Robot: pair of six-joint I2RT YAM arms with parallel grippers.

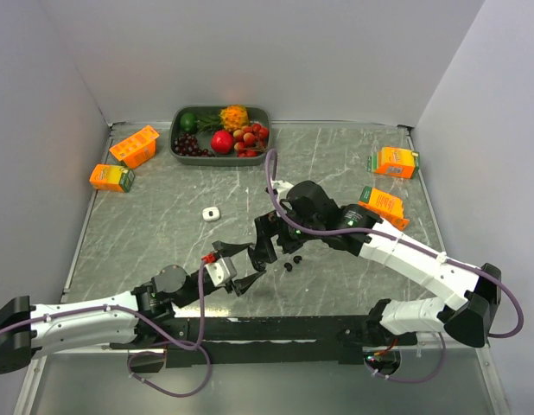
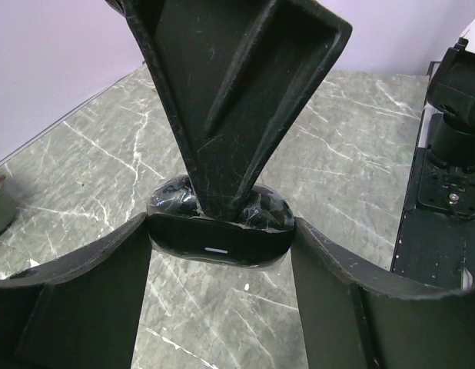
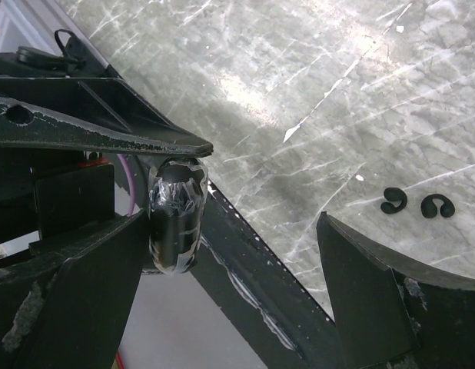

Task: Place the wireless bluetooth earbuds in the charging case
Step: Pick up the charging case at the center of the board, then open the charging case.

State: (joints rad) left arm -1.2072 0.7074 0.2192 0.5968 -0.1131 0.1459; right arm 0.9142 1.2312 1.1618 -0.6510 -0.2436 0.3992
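Observation:
The charging case [image 2: 245,211] is glossy black, wrapped in clear tape, and held off the table. My left gripper [image 2: 222,238] is shut on its two ends. In the top view the left gripper [image 1: 241,266] meets my right gripper [image 1: 271,246] near the table's middle. In the right wrist view the right gripper [image 3: 231,223] stands open, with the case [image 3: 174,219] against the inner face of its left finger and a wide gap to the other. One right finger [image 2: 237,100] presses on top of the case. Two black earbuds [image 3: 393,201] [image 3: 433,206] lie on the marble, also seen from above as earbuds [image 1: 292,262].
A green tray [image 1: 176,130] of fruit stands at the back. Orange cartons lie at the left [image 1: 134,145] [image 1: 111,177] and right [image 1: 395,161] [image 1: 384,204]. A small white object [image 1: 210,213] lies left of centre. The black base rail [image 1: 276,328] runs along the near edge.

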